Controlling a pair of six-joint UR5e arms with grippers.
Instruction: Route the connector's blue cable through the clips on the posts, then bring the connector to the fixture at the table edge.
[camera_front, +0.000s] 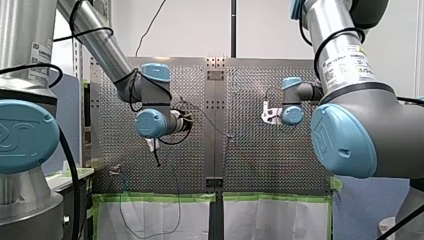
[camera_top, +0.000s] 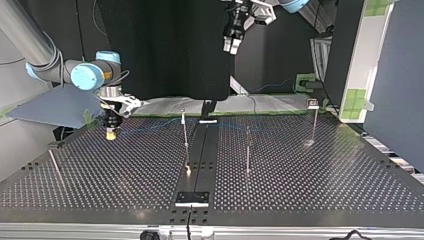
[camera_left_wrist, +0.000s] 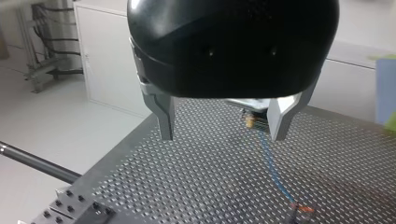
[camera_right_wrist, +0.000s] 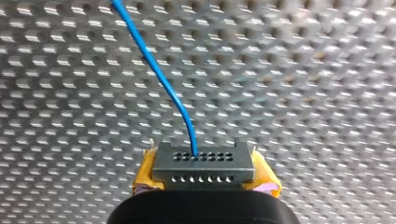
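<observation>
Your right gripper (camera_right_wrist: 204, 181) clamps the connector (camera_right_wrist: 203, 163) low by the table's (camera_top: 300, 200) far-left corner, top view; left gripper (camera_left_wrist: 222, 135) wide, empty; likely mid-routing, so next, seat the blue cable (camera_right_wrist: 159, 79) in a post's (camera_top: 185, 131) clip.

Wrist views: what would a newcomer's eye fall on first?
The grey connector stands out most, clamped between the yellow pads of my right end effector, with the blue cable leading away from it. My left end effector hangs open and empty above the perforated table.
</observation>
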